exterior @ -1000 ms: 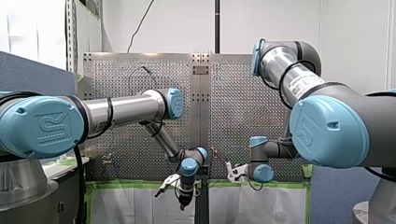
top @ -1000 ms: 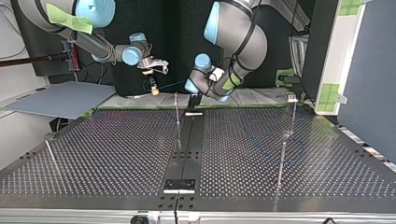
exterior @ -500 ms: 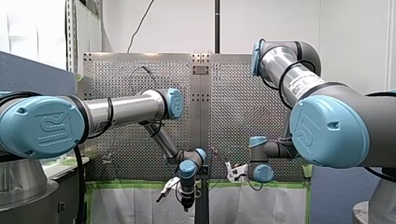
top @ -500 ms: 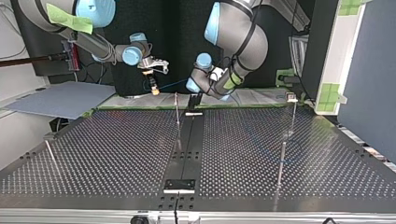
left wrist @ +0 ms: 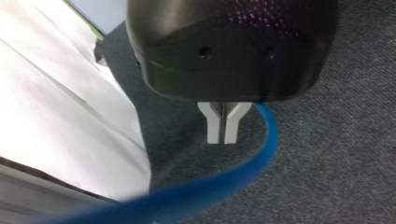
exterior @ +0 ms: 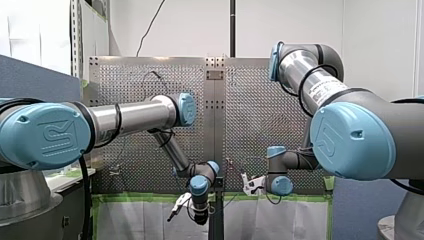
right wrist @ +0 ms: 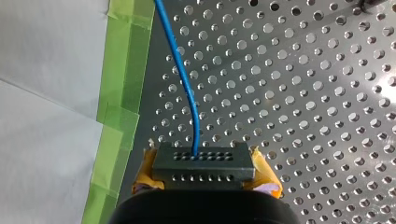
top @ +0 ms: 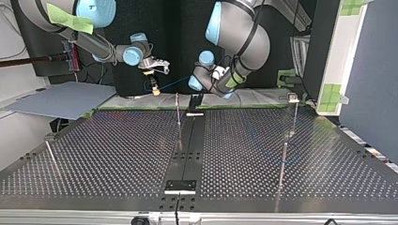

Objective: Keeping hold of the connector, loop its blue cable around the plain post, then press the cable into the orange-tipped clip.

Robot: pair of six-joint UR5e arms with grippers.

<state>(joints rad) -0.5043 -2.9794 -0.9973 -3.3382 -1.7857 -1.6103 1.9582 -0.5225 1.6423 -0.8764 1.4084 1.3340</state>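
While two right fingers clamp one connector, one blue cable leaving it — two left fingers pressed together

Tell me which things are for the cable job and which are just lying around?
For the job: connector, held by my right gripper; blue cable; my left gripper beside it; posts on the table.
Just lying about: grey board, green tape, white sheets.

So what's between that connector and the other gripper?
Only the blue cable, strung through the air from the connector toward my left gripper, as the top view shows.
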